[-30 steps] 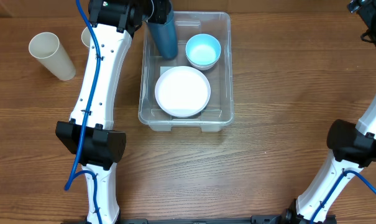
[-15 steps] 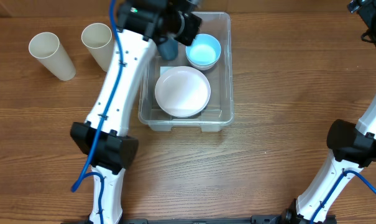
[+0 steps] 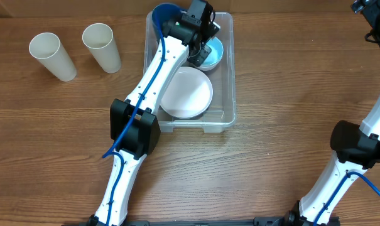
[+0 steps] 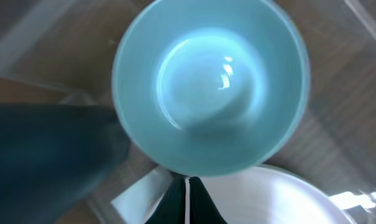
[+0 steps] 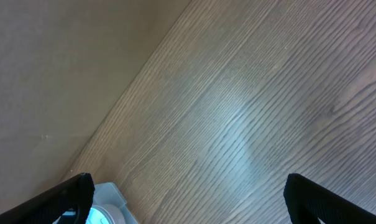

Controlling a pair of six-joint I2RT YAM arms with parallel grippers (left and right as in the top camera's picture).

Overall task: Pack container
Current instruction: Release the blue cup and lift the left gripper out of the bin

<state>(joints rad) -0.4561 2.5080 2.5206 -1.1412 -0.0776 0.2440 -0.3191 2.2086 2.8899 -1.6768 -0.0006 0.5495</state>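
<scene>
While the large clear rectangular plastic container point(image 3: 225, 94), mid-table, already holds a dark blue tumbler point(image 3: 162, 14), a pale blue round bowl point(image 4: 206, 87) and a white round bowl point(image 3: 191, 95), two cream tapered cups point(image 3: 52, 56) point(image 3: 102, 48) wait outside, likely next. Left gripper point(image 4: 186, 202) hovers above the pale bowl, fingers pressed together, empty; right gripper point(image 5: 188, 193) gapes, idle.

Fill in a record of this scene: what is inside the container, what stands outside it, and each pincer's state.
Inside container: dark blue cup, light blue bowl, white bowl
Outside, to its left: two cream cups
Left pincer: shut, empty, above the light blue bowl
Right pincer: open, empty
</scene>
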